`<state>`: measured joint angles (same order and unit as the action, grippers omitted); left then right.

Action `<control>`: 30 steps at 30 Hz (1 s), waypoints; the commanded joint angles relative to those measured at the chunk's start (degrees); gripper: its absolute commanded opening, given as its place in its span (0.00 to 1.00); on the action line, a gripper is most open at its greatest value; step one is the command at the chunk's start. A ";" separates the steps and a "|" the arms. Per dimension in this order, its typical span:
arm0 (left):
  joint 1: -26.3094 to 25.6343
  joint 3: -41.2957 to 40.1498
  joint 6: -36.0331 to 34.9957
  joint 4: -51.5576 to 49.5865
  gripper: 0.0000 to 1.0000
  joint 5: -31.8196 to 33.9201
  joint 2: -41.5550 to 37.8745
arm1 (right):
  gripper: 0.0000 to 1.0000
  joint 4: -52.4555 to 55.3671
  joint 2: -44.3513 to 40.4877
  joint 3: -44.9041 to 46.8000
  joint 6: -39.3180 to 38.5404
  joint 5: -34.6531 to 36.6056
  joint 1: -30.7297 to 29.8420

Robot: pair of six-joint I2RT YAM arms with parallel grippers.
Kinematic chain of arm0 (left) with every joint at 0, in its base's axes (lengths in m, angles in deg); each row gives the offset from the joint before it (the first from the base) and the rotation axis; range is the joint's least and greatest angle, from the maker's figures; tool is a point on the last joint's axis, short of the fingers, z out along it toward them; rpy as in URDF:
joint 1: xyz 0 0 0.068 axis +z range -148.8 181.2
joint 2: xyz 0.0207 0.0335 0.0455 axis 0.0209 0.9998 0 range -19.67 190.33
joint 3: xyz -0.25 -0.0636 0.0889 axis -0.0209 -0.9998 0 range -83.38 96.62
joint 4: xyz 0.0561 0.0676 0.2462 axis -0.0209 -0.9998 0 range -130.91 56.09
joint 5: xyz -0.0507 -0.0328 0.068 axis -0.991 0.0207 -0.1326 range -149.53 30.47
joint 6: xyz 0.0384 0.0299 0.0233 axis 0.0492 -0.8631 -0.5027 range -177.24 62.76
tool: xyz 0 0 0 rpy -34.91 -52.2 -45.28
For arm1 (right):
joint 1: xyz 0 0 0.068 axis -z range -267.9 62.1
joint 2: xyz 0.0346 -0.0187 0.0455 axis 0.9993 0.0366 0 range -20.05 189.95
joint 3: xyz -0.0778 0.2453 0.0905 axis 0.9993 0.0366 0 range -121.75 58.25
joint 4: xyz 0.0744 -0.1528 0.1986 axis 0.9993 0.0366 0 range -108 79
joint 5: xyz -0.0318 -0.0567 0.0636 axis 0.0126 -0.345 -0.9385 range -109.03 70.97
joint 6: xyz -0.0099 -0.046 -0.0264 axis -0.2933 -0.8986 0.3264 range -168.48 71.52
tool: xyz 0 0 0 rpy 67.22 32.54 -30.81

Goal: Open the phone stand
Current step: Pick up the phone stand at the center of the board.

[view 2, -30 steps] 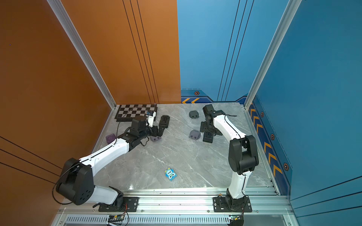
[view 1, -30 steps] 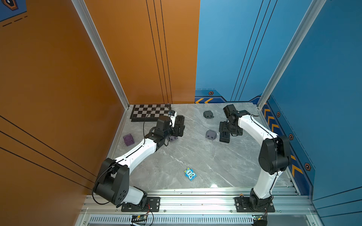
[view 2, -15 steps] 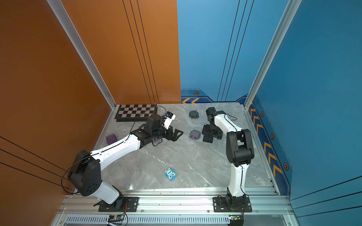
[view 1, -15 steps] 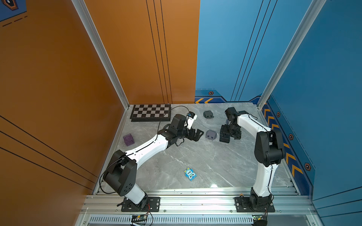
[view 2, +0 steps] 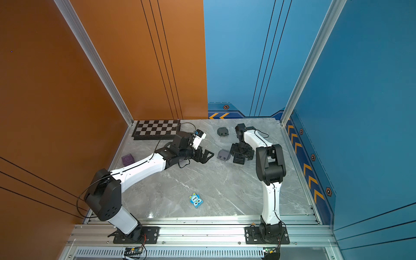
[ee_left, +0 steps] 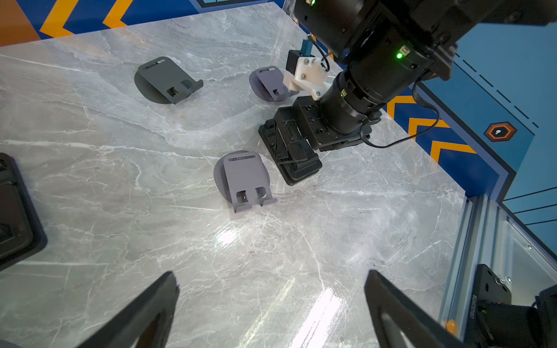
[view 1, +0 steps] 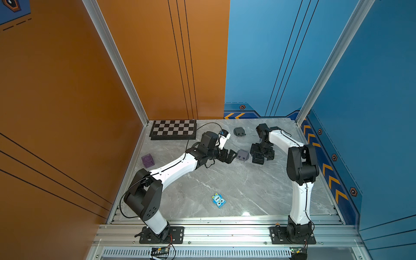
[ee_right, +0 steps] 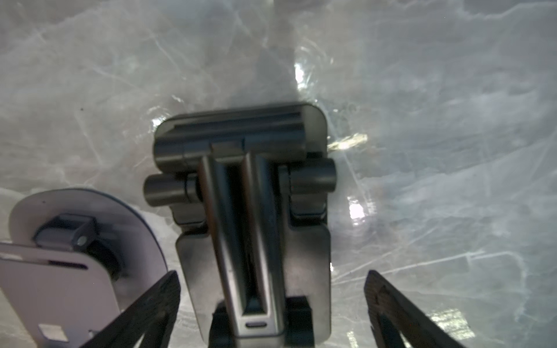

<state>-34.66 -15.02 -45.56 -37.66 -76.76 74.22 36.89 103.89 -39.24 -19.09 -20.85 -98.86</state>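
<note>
The black phone stand (ee_right: 256, 229) lies folded flat on the marble table, right of centre at the back in both top views (view 1: 258, 159) (view 2: 238, 160). My right gripper (ee_right: 272, 301) hangs open over it; its fingers straddle the stand's end without touching. In the left wrist view the stand (ee_left: 297, 162) lies under the right arm's wrist. My left gripper (ee_left: 271, 289) is open and empty, high over bare table, a short way left of a light grey stand (ee_left: 245, 177). In both top views it (view 1: 229, 155) (view 2: 206, 155) points right.
The light grey stand (view 1: 243, 154) stands propped beside the black one. A dark grey stand (view 1: 239, 131) and another light one (ee_left: 269, 83) sit further back. A chessboard (view 1: 173, 130) lies back left, a purple cube (view 1: 148, 161) at the left edge, a blue card (view 1: 218, 200) in front.
My left arm has swung from beside the chessboard toward the middle, ending near the light grey stand. The right gripper has stayed over the black stand while its elbow shifted.
</note>
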 commanded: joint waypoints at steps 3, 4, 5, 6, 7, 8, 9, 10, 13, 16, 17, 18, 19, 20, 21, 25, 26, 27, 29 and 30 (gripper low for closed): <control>-0.35 1.98 0.45 -0.82 0.98 -1.75 1.41 | 0.96 3.29 3.06 -3.91 -2.01 0.32 0.21; -0.35 1.96 0.45 -0.87 0.98 -1.73 1.39 | 0.96 3.42 3.52 -4.40 -2.05 0.21 0.40; -0.35 1.96 0.55 -0.87 0.98 -1.62 1.40 | 0.96 3.59 3.94 -4.89 -2.14 0.11 0.50; -0.35 1.95 0.62 -0.90 0.98 -1.56 1.41 | 0.95 3.72 4.52 -5.03 -2.29 0.06 0.64; -0.35 1.95 0.65 -0.94 0.98 -1.62 1.39 | 0.95 4.04 5.16 -5.94 -2.47 0.00 0.81; -0.40 1.91 0.71 -0.90 0.98 -1.58 1.30 | 0.93 4.53 5.72 -7.41 -2.65 -0.10 0.98; -0.44 1.89 0.71 -0.91 0.98 -1.50 1.32 | 0.92 4.95 6.31 -8.12 -2.91 -0.06 1.11; -0.44 1.87 0.80 -0.91 0.98 -1.49 1.24 | 0.90 5.21 6.81 -8.70 -3.09 -0.12 1.29; -0.52 1.91 0.73 -0.89 0.98 -1.33 1.01 | 0.87 6.00 8.29 -10.16 -3.87 -0.36 1.35; -0.56 2.17 0.74 -1.28 0.98 -1.37 0.84 | 0.82 7.43 9.70 -11.70 -4.42 -1.11 1.40; -0.62 2.32 0.71 -1.40 0.98 -1.40 0.86 | 0.80 7.74 9.92 -12.01 -4.58 -1.16 1.43; -0.62 2.39 0.63 -1.52 0.98 -1.31 0.77 | 0.78 8.15 10.18 -12.34 -4.65 -1.17 1.45; -0.70 2.63 0.62 -1.75 0.98 -1.31 0.73 | 0.76 8.30 10.27 -12.53 -4.73 -1.38 1.48; -0.71 2.83 0.62 -1.94 0.98 -1.39 0.71 | 0.74 8.46 10.34 -12.64 -4.78 -1.62 1.54; -0.78 3.13 0.62 -2.17 0.98 -1.39 0.66 | 0.68 8.68 10.50 -12.79 -4.71 -1.77 1.62; -0.96 3.95 1.20 -2.75 0.98 -1.49 0.03 | 0.38 10.21 10.48 -14.01 -4.62 -2.26 2.29; -0.96 4.04 1.46 -2.89 0.98 -1.39 -0.18 | 0.33 10.34 10.20 -14.25 -4.40 -2.22 2.54; -0.97 4.06 1.78 -2.89 0.98 -1.25 -0.36 | 0.29 10.47 9.78 -14.66 -4.13 -2.29 2.76; -1.09 4.20 2.33 -2.93 0.98 -1.28 -0.55 | 0.27 10.90 9.04 -15.79 -3.47 -2.85 3.26; -1.15 4.32 2.59 -2.93 0.98 -1.22 -0.54 | 0.25 11.34 8.71 -16.54 -3.14 -3.04 3.48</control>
<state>-34.96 -12.31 -44.22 -39.41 -76.74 75.27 44.89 113.04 -52.95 -23.11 -22.84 -96.52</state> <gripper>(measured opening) 0.983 0.727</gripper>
